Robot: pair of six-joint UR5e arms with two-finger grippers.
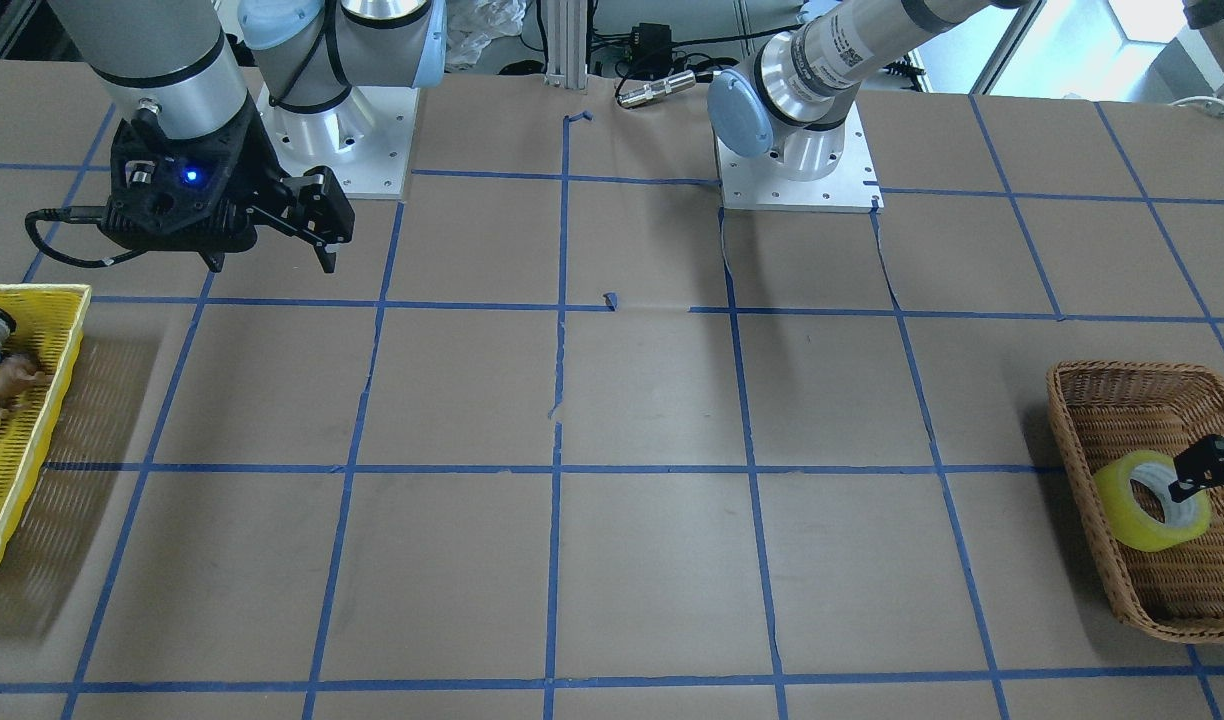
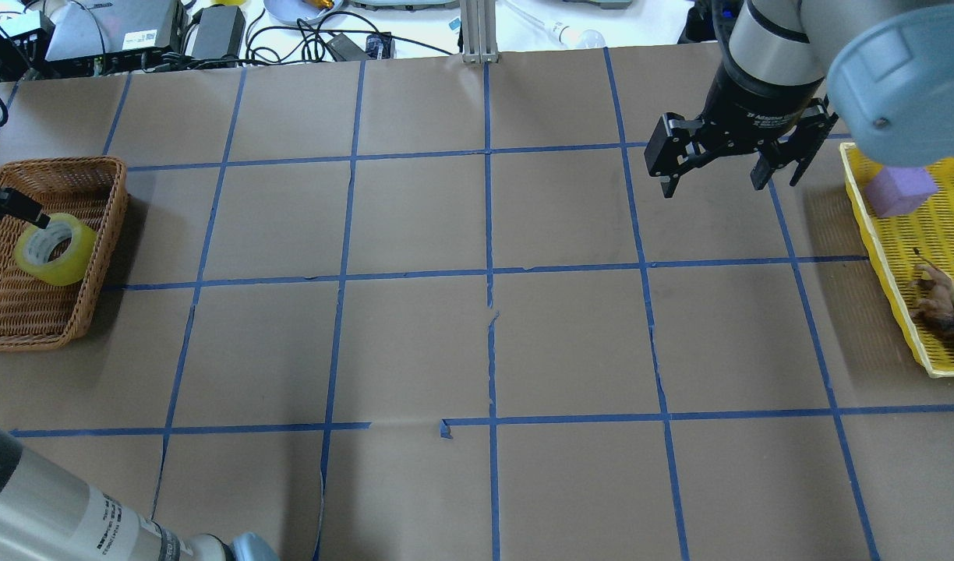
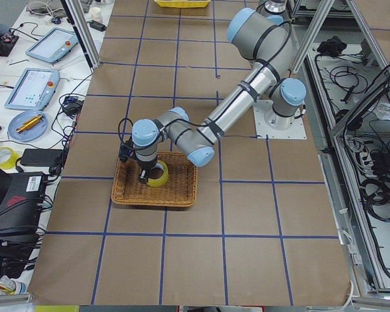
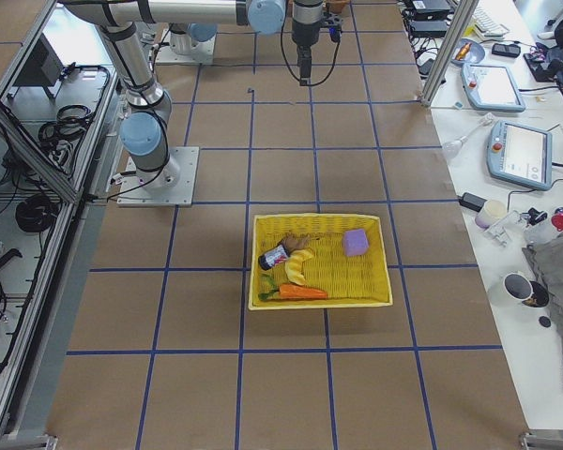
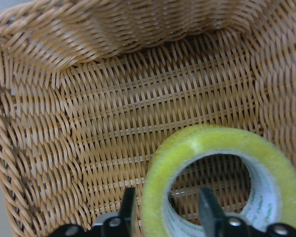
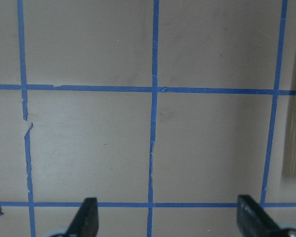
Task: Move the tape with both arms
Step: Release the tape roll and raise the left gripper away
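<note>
The yellow tape roll (image 5: pixel 227 143) with its white core lies flat inside the brown wicker basket (image 5: pixel 113 74). My left gripper (image 5: pixel 165 197) is opening above the roll's wall, one finger outside the ring and one over the core. The tape (image 2: pixel 64 265) and basket (image 2: pixel 117 195) lie at the table's left end in the overhead view, and the tape (image 1: pixel 1137 510) also shows at the right of the front view. My right gripper (image 2: pixel 730 167) is open and empty, hanging above the table near the yellow tray (image 2: pixel 874 234). It also shows in its own wrist view (image 6: pixel 170 219).
The yellow tray holds a purple block (image 2: pixel 902 191), a toy animal (image 2: pixel 941 296), a carrot (image 4: pixel 300 292) and a can (image 4: pixel 274 255). Blue tape grid lines cover the brown table. Cables and devices lie past the far edge (image 2: pixel 212 31).
</note>
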